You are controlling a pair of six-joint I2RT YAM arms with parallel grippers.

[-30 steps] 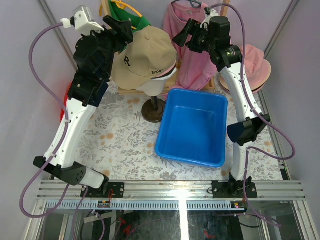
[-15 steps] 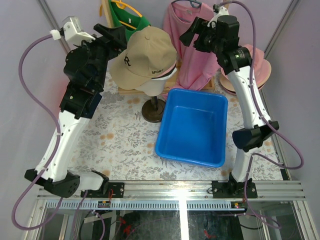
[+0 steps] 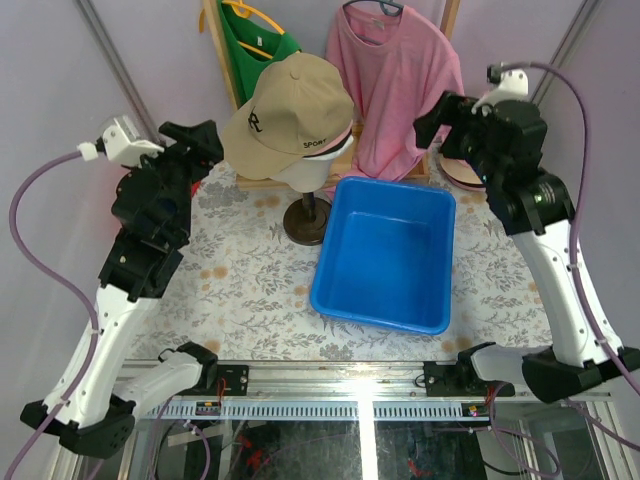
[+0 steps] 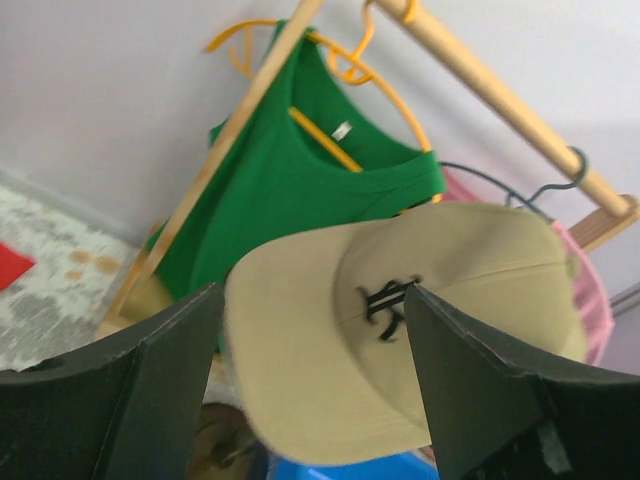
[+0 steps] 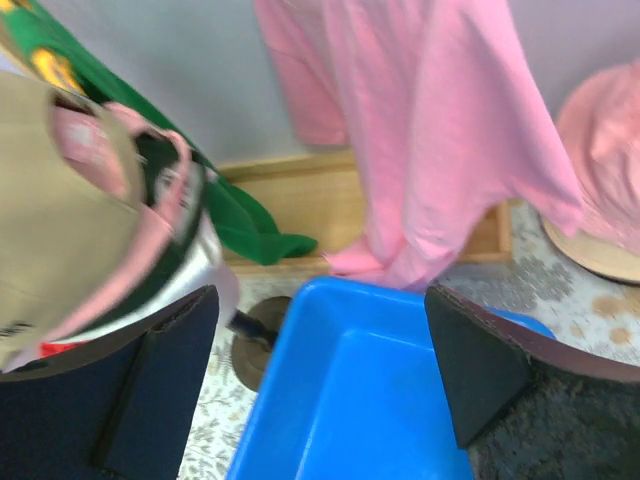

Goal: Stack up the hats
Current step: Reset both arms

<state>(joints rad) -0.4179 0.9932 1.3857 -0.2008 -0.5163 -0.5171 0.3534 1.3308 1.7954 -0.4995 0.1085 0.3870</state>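
The left pincer (image 4: pixel 312 292), left of the tan cap (image 3: pixel 290 115) at upper centre, and the right pincer (image 5: pixel 320 295) are wide open, empty.

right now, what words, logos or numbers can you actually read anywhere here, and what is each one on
"SPORT": small dark letters on the side of the tan cap, near its lower edge.
Black embroidered mark on the cap's front: looks like interlaced letters, too blurred to read.
White neck tag in the green shirt: too small to read.
Yellow print on the green shirt, right wrist view: blurred, unreadable.
No numbers seen.
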